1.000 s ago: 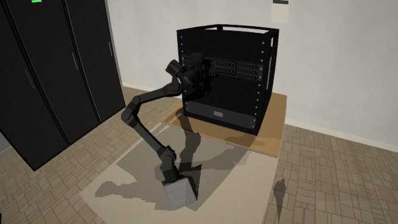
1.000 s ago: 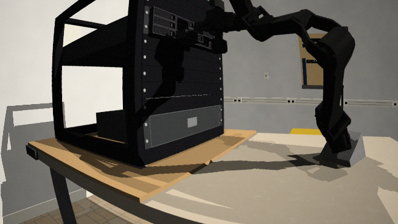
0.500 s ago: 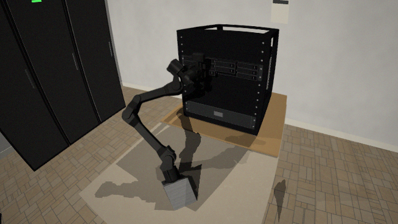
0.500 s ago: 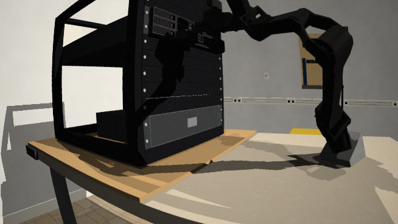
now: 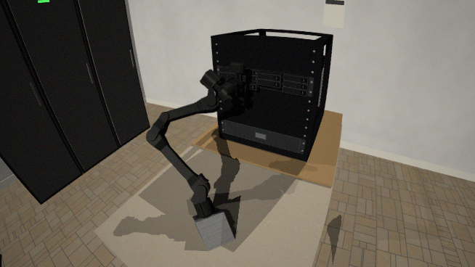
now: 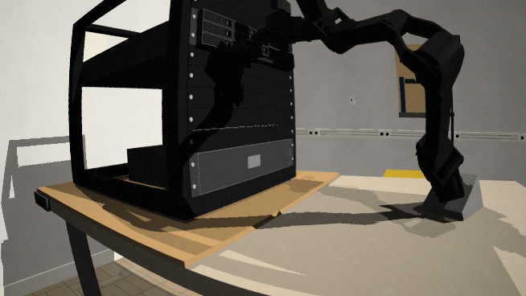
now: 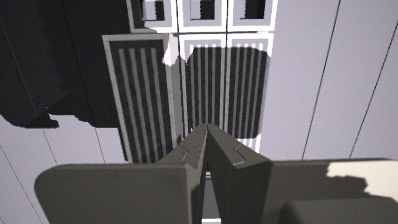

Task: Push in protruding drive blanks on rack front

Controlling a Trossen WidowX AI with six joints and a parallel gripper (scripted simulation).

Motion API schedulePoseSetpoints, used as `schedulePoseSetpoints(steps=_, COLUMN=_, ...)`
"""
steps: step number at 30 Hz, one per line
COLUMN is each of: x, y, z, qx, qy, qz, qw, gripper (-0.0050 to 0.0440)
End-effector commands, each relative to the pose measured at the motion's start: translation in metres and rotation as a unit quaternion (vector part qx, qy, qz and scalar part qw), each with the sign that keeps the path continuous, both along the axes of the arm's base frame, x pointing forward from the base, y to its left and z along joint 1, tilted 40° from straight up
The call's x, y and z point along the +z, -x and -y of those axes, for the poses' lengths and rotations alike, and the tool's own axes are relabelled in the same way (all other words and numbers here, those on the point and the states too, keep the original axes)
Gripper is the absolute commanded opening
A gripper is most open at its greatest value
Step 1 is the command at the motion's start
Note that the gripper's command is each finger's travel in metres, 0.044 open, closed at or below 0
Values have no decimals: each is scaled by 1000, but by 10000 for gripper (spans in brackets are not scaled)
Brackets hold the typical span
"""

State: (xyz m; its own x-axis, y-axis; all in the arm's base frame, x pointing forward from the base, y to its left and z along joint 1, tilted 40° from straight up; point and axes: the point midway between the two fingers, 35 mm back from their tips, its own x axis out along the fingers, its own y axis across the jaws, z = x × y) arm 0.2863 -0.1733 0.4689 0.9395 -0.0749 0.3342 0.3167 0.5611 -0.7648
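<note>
The fingers are pressing together with nothing between them, making one narrow tip, presumably because this job is wanting a push rather than a grip. They are pointing at the drive bay in the upper part of the rack, and whether they are touching a blank I can't tell. In the wrist view, one blank is showing a side face and looking nearer than its neighbours, so it is probably sticking out and asking for the next push. The arm is reaching up from its base and bringing the tip in from the front, likely so the force is going straight down the slot. The rack is standing upright on the wooden worktop, and since nothing is fastening it, a hard shove this high could be rocking it or sliding it back. A slow, square push, easing off as the latch is catching, is looking like the sensible way to be keeping it in place.

The hand is farther forward than a second ago, nearer the drive fronts and the wall-side edge of the worktop. In the exterior view it now hides more of them, and the arm reaches slightly farther.
</note>
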Motion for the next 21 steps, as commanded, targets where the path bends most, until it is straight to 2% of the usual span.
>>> schedulePoseSetpoints(steps=1, x=9, y=-4, z=-1, qx=-2, qy=7, qz=6, qw=1000, gripper=-50)
schedulePoseSetpoints(steps=21, x=11, y=-7, z=0, qx=-2, qy=7, qz=6, qw=1000, gripper=-50)
